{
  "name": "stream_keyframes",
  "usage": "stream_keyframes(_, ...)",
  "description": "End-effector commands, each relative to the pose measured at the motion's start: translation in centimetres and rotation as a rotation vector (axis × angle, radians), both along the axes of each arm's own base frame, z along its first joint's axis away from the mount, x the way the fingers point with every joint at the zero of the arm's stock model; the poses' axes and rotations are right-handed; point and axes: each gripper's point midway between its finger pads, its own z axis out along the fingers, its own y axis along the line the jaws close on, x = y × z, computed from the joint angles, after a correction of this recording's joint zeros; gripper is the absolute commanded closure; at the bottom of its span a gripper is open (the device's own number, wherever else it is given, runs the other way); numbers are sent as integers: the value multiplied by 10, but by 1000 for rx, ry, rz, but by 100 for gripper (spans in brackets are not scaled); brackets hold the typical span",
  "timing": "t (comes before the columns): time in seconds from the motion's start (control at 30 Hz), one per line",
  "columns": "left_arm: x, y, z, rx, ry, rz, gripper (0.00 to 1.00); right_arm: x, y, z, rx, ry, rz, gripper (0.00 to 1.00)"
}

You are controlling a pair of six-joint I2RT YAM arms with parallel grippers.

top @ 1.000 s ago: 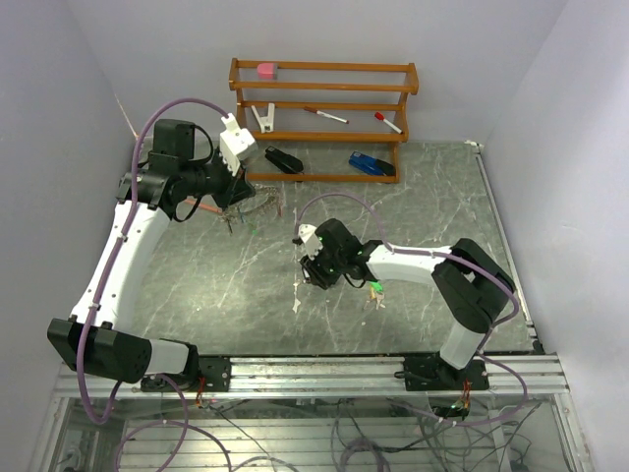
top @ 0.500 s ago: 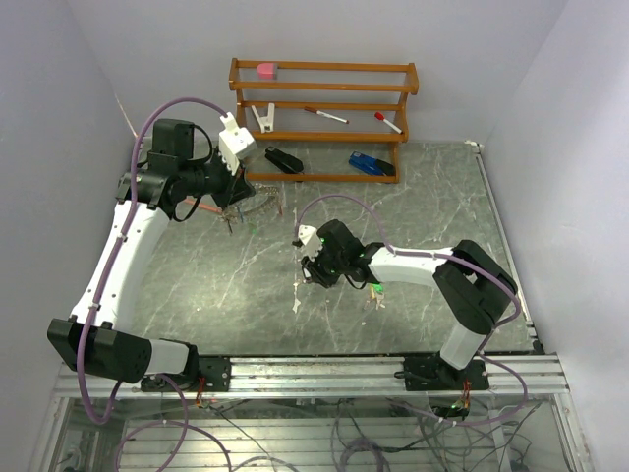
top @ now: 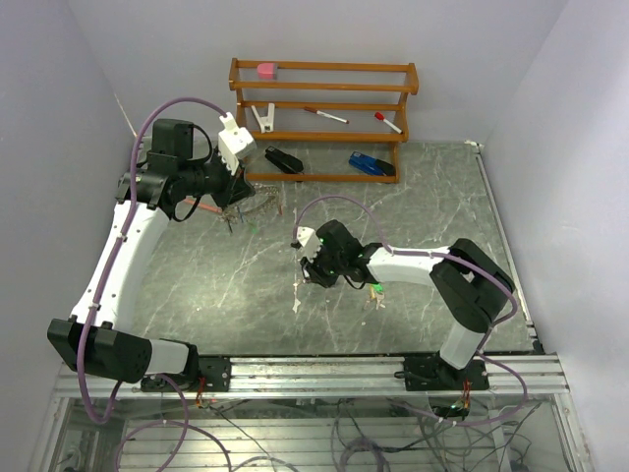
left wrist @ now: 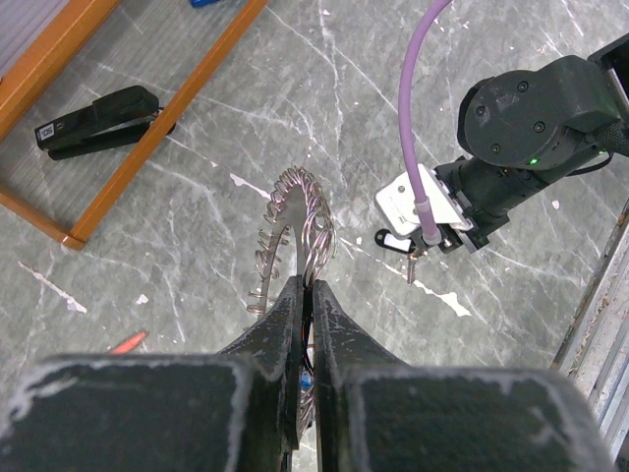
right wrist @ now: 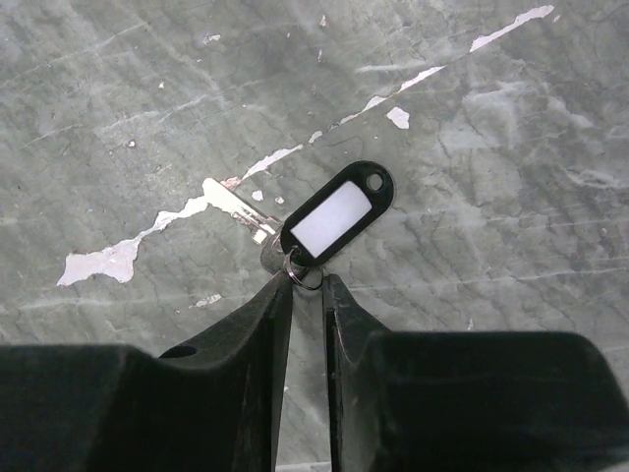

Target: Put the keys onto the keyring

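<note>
My left gripper (top: 239, 202) is shut on the keyring (top: 261, 205), a thin silver hoop fringed with small keys, and holds it edge-on above the table. In the left wrist view the hoop (left wrist: 298, 221) rises from the closed tips (left wrist: 308, 287). My right gripper (top: 310, 269) sits low at mid-table. In the right wrist view its tips (right wrist: 308, 285) are closing around the small split ring of a silver key (right wrist: 236, 205) with a black tag (right wrist: 337, 213) bearing a white label. That key also shows in the left wrist view (left wrist: 412, 265). A green-tagged key (top: 375, 288) lies by the right forearm.
A wooden rack (top: 324, 88) stands at the back with two pens, a pink block and a white clip. A black stapler (top: 283, 159) and a blue item (top: 371, 164) lie at its foot. A red item (left wrist: 128, 342) lies under the left arm.
My right gripper has stayed almost in place at the black-tagged key. The left arm and keyring have stayed put.
</note>
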Motion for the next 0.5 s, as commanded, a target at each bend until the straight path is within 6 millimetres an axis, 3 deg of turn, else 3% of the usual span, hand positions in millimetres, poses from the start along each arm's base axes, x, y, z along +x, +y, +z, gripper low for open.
stream_keyframes(0.0, 2, -3, 18, -40, -60, -17, 93, 0, 8, -1, 18, 1, 30, 82)
stream_keyframes(0.47, 2, -2, 17, -41, -59, -13, 93, 2, 13, -3, 30, 4, 31, 88)
